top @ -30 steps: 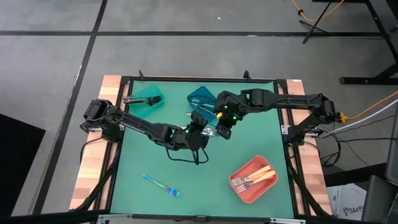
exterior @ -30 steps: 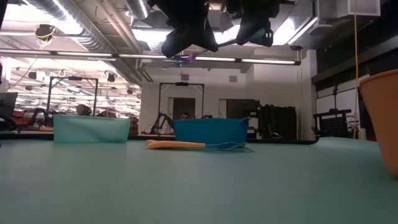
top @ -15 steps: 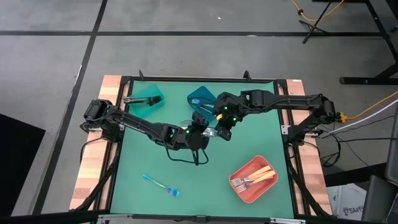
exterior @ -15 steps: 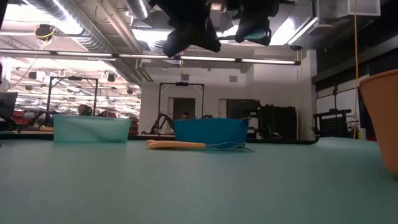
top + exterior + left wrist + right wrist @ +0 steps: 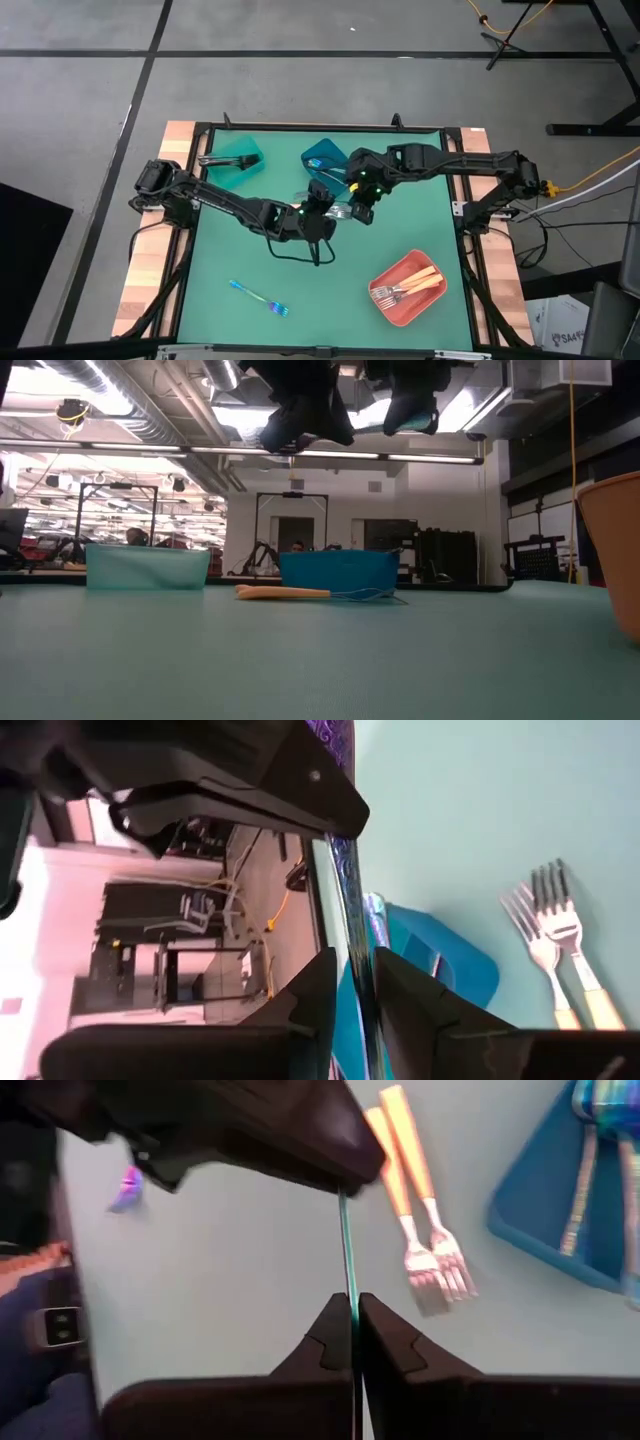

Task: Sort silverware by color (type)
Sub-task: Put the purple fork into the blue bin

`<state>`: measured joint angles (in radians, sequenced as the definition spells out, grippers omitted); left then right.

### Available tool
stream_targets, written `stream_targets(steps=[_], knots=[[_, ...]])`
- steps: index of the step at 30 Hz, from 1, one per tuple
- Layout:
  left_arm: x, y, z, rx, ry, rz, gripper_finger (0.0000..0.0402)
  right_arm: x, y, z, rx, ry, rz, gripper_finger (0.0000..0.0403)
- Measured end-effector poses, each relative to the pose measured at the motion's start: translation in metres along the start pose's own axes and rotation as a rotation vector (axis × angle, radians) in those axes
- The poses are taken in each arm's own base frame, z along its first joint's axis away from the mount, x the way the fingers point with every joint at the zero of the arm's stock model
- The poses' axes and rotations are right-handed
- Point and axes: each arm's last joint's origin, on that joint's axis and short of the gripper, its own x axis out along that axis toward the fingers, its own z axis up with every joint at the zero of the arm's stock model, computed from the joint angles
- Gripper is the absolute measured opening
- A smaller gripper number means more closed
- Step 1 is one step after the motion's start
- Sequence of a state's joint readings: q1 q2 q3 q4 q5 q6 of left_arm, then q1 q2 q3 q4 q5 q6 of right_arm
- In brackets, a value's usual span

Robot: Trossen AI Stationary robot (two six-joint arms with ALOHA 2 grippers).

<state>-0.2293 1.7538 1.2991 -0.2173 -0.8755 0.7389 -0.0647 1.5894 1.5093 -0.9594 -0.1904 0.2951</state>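
Note:
Both grippers hang high above the middle of the table, facing each other: my left gripper point(image 5: 320, 207) point(image 5: 355, 995) and my right gripper point(image 5: 357, 207) point(image 5: 353, 1325). One iridescent blue-teal fork point(image 5: 346, 910) point(image 5: 343, 1245) spans the short gap between them, and only my right gripper is shut on it. Two gold-handled forks point(image 5: 341, 212) point(image 5: 285, 593) lie flat on the mat under them. Another iridescent fork point(image 5: 259, 298) lies near the table's near edge. My left gripper has the iridescent fork's shaft point(image 5: 352, 965) between its two fingers, which lie along it; the fork is lifted clear. My right gripper pinches the same fork's thin shaft point(image 5: 350, 1302) between its two shut fingers, from the opposite end; the fork is level, clear of the table.
A blue bin point(image 5: 325, 158) with iridescent forks and a teal bin point(image 5: 236, 160) with dark forks stand toward the far edge. A coral bin point(image 5: 408, 288) with gold-handled forks stands near right. The green mat point(image 5: 230, 240) lies bare on the left and in the near middle.
Both grippers have stayed almost in place, high over the table's middle. In the low view a bit of the iridescent fork that showed under my left gripper a second ago no longer shows.

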Motion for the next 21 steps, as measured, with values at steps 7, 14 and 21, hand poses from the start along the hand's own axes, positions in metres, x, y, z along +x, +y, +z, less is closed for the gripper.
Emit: stream_targets(steps=[7, 14, 21], knots=[[-0.001, 0.0, 0.0, -0.047, 0.009, 0.011, 0.0063, -0.003, -0.016, -0.004, 0.008, 0.043, -0.153, 0.0], [-0.005, -0.003, 0.002, -0.043, 0.004, 0.008, 0.0063, -0.01, -0.047, 0.0, 0.061, 0.038, -0.259, 0.0], [-0.009, -0.006, 0.004, -0.038, -0.008, 0.004, 0.0063, -0.018, -0.082, 0.005, 0.141, 0.025, -0.308, 0.0]])
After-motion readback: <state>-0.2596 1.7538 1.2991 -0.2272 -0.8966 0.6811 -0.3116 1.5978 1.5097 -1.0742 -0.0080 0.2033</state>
